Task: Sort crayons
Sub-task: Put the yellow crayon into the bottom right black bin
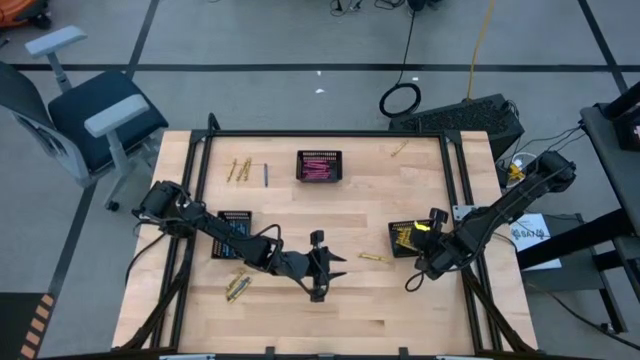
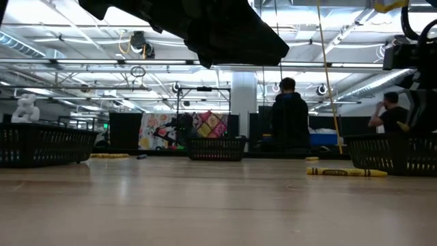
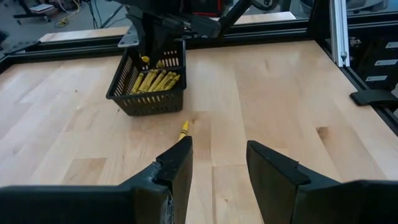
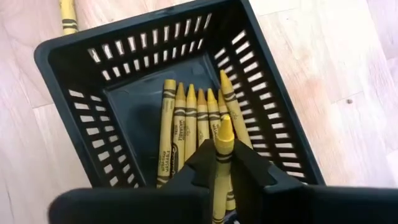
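Wooden desk (image 1: 350,300) under bright workshop lights, two people standing in the room beyond its far edge. My right tool (image 4: 219,163) hangs over the black mesh basket (image 1: 403,238) at the desk's 3 o'clock side, pinching a yellow crayon (image 4: 222,155) upright between its fingers, the tip pointing up, away from the row of yellow crayons (image 4: 193,124) already lying on the basket floor. One more loose yellow crayon (image 1: 372,257) lies on the bare wood just beside that basket, toward the desk's centre. My left tool (image 3: 217,171) hovers near the middle of the desk, toward 6 o'clock, its two fingers spread apart and holding nothing, facing the loose crayon and the yellow basket. A second basket (image 1: 319,166) at 12 o'clock holds pink crayons (image 1: 318,168). A third basket (image 1: 234,233) sits at 9 o'clock, partly under my left arm; what it holds I cannot tell. Several gold crayons (image 1: 240,170) and one blue crayon (image 1: 266,174) lie at 11 o'clock, more gold ones (image 1: 236,288) at 7 o'clock, and a single one (image 1: 399,149) near 1 o'clock.
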{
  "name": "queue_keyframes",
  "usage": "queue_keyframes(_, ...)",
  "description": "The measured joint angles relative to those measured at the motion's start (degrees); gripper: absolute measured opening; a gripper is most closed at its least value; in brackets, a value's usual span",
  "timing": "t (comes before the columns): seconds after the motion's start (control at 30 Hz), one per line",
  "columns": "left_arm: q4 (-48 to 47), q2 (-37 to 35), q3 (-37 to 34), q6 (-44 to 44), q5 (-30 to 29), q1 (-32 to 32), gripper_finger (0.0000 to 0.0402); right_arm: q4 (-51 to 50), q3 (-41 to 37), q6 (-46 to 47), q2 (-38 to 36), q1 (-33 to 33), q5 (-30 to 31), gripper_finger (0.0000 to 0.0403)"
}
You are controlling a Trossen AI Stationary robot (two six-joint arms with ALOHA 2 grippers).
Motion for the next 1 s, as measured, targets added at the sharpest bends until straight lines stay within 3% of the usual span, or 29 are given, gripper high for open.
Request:
queue_keyframes(0.37,0.0,0.0,0.0,0.0,0.0,0.0,0.0153,0.2,0.0,-2.2,-0.1,0.0,0.1,0.0111)
queue_keyframes(0.57,0.0,0.0,0.0,0.0,0.0,0.0,0.0153,4.1,0.0,-2.8,-3.1,0.2,2.8,0.0122)
queue_keyframes(0.7,0.0,0.0,0.0,0.0,0.0,0.0,0.0153,14.7,0.0,-5.2,-5.0,1.1,8.0,0.0117)
queue_keyframes(0.87,0.0,0.0,0.0,-0.1,0.0,0.0,0.0153,37.8,0.0,-12.9,-3.1,3.3,18.0,0.0117)
queue_keyframes(1.0,0.0,0.0,0.0,-0.1,0.0,0.0,0.0153,54.9,0.0,-21.6,1.8,4.4,19.7,0.0116)
